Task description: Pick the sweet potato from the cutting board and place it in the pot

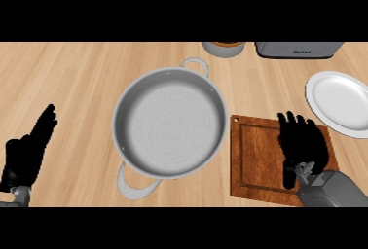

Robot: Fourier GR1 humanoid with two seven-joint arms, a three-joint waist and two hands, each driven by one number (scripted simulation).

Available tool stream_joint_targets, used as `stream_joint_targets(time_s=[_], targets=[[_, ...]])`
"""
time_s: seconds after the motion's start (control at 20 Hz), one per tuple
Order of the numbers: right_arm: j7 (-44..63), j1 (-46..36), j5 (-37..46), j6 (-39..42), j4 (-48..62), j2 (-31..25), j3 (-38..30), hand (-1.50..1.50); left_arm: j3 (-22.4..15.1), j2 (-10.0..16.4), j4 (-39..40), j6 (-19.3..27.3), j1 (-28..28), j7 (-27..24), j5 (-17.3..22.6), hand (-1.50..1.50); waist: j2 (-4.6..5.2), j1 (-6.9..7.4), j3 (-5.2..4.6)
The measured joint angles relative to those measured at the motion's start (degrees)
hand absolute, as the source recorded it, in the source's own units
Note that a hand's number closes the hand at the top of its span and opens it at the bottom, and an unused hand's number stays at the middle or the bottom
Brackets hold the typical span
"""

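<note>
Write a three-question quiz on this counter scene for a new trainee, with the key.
1. Short answer: what shows inside the pot?
2. Multiple choice: the right hand is above: A) the cutting board; B) the white plate; C) the toaster.
3. True or false: the left hand is apart from the pot, at the view's left edge, fingers up.

Key: 1) Nothing; its inside is bare. 2) A. 3) True.
</note>
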Motion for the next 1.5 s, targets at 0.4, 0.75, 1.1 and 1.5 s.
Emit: stream_joint_targets(time_s=[0.4, 0.75, 1.1, 1.5], targets=[[-1.18, -1.83, 4.54, 2.3, 6.55, 3.84, -1.69, -1.5, 1.75, -1.77, -1.56, -1.05, 1.19, 0.64, -1.87, 0.0, -0.09, -0.34, 0.01], [-2.93, -2.99, 9.27, 1.72, 13.34, 6.3, -4.31, -1.5, 3.85, -3.14, -2.05, -2.96, 0.07, 3.1, -3.87, 0.0, -0.08, -0.51, 0.03], [-6.12, -1.37, 13.48, -0.51, 16.39, 7.06, -6.95, -1.5, 6.17, -5.5, -2.51, -4.99, 0.79, 2.87, -6.55, 0.0, -0.09, -0.57, 0.03], [-10.8, -2.49, 16.34, -0.19, 20.28, 7.59, -8.52, 1.5, 8.84, -6.96, -4.2, -7.48, 1.29, 4.18, -8.11, 0.0, -0.17, -0.5, -0.04]])
